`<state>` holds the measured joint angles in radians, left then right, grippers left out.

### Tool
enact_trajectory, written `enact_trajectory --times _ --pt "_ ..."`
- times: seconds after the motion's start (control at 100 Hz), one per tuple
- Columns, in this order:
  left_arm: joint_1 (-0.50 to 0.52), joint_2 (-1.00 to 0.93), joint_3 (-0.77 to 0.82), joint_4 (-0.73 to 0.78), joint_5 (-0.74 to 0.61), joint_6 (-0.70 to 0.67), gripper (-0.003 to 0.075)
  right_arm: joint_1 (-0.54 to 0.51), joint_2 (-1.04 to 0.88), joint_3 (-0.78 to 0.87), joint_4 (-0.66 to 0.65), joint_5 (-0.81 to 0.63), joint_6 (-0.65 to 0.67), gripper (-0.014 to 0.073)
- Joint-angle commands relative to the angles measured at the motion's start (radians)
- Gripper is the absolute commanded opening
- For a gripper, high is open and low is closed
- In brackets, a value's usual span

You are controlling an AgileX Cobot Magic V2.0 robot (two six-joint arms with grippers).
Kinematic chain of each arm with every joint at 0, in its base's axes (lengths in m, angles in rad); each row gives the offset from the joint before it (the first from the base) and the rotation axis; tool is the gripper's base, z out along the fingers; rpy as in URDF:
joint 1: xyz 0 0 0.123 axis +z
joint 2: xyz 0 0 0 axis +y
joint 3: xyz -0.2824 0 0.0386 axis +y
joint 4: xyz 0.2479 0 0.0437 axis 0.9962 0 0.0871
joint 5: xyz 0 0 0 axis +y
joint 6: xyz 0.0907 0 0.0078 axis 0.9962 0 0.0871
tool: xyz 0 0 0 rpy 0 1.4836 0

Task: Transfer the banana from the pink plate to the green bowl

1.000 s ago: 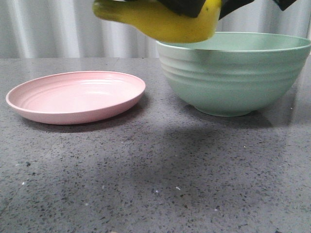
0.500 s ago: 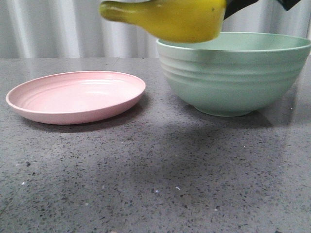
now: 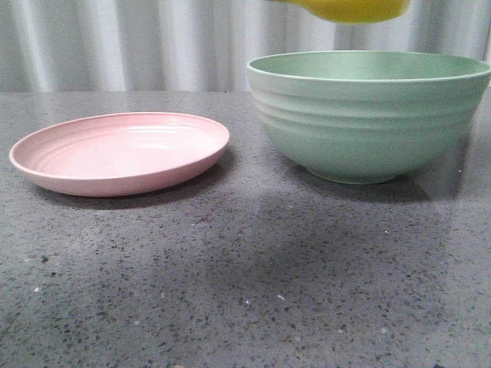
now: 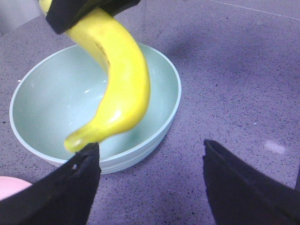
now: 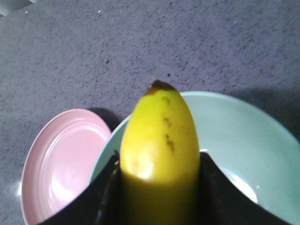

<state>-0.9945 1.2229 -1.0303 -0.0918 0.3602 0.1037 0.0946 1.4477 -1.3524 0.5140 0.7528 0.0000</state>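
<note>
The yellow banana [image 3: 349,9] hangs above the green bowl [image 3: 368,115], only its underside showing at the front view's top edge. My right gripper [image 5: 158,159] is shut on the banana [image 5: 159,136], whose dark tip points out over the bowl's [image 5: 243,136] hollow. In the left wrist view the banana [image 4: 122,70] hangs over the bowl [image 4: 47,93], held by the right gripper's black fingers [image 4: 79,11]. My left gripper [image 4: 150,146] is open beside the bowl, holding nothing. The pink plate [image 3: 115,153] lies bare to the left of the bowl.
Plate and bowl stand on a speckled grey countertop [image 3: 245,284]. A pale pleated curtain [image 3: 115,46] closes off the back. The pink plate [image 5: 61,159] sits close to the bowl's rim.
The banana has travelled right and upward, from over the bowl's left rim to above the bowl's middle, and now mostly leaves the front view's top edge.
</note>
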Motion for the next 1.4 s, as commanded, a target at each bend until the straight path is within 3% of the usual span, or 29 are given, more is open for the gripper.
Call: enact_trajectory --times 0.0,0.47,0.69,1.1,1.27,1.39 --pt "-0.008 -0.029 -0.036 -0.002 -0.072 -0.002 0.0442 -0.015 -0.015 -0.037 -0.006 -0.089 0.000 0.0082" --pt "-0.008 -0.029 -0.036 -0.004 -0.085 -0.004 0.0442 -0.018 0.089 -0.036 -0.056 -0.085 -0.007 0.0091" --pt "-0.008 -0.029 -0.036 -0.006 -0.086 -0.004 0.0442 -0.018 0.089 -0.036 -0.056 -0.081 -0.014 0.0269" --pt "-0.008 -0.029 -0.036 -0.006 -0.086 -0.006 0.0442 -0.018 0.087 -0.036 -0.059 -0.081 -0.026 0.0288" --pt "-0.008 -0.029 -0.036 -0.006 -0.086 -0.006 0.0442 -0.018 0.086 -0.036 -0.059 -0.077 -0.031 0.0391" --pt "-0.008 -0.029 -0.036 -0.007 -0.086 -0.006 0.0442 -0.018 0.083 -0.036 -0.059 -0.071 -0.031 0.0408"
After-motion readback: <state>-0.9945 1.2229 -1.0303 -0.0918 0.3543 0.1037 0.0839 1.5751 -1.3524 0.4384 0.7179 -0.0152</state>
